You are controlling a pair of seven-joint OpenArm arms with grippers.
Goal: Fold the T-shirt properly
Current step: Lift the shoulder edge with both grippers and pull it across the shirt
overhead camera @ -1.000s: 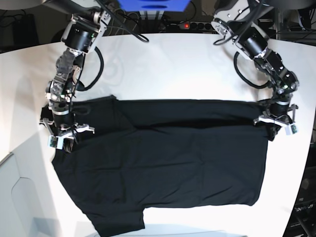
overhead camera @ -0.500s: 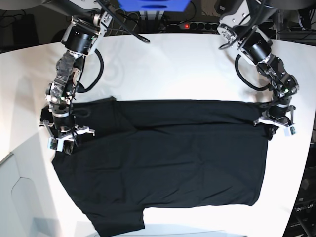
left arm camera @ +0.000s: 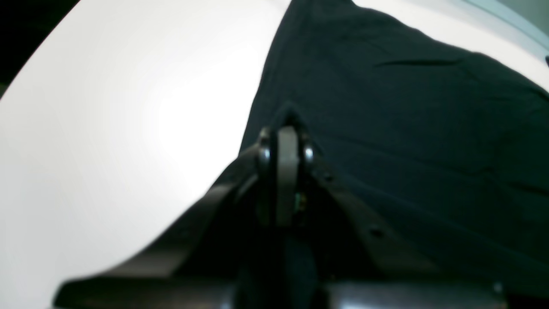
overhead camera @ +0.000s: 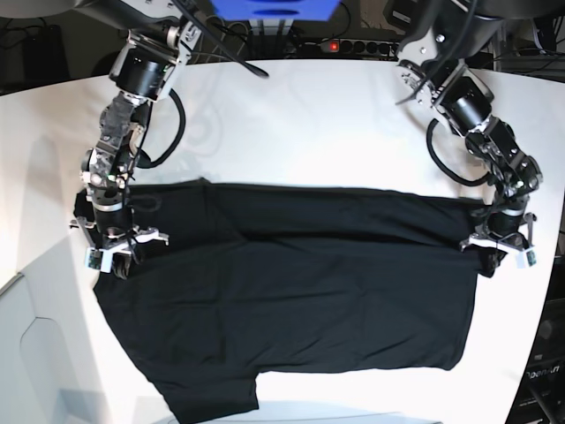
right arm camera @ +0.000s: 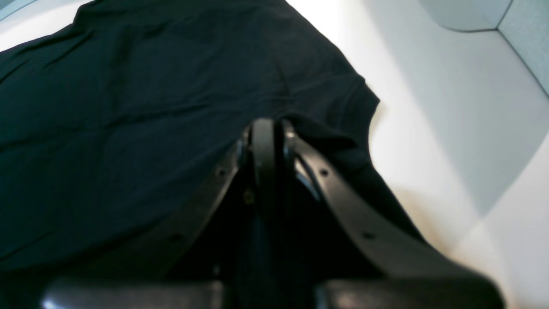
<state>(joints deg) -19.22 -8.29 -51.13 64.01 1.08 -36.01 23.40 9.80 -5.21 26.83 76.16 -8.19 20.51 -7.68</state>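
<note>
Now the T-shirt [overhead camera: 300, 300] lies flat on the table [overhead camera: 309, 124] (black cloth, upper part doubled over). Left gripper [overhead camera: 494, 254] is clamped on the shirt's one upper corner, right gripper [overhead camera: 113, 258] on the opposite one, both pinching cloth.

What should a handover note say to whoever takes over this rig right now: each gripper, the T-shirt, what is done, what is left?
Left gripper: shut on the T-shirt at its edge.
Right gripper: shut on the T-shirt's opposite edge.
T-shirt: spread on the white table, far strip doubled over toward the near side.
Done: both ends gripped, first lengthwise fold begun.
Left: finish that fold, then the remaining folds.
</note>
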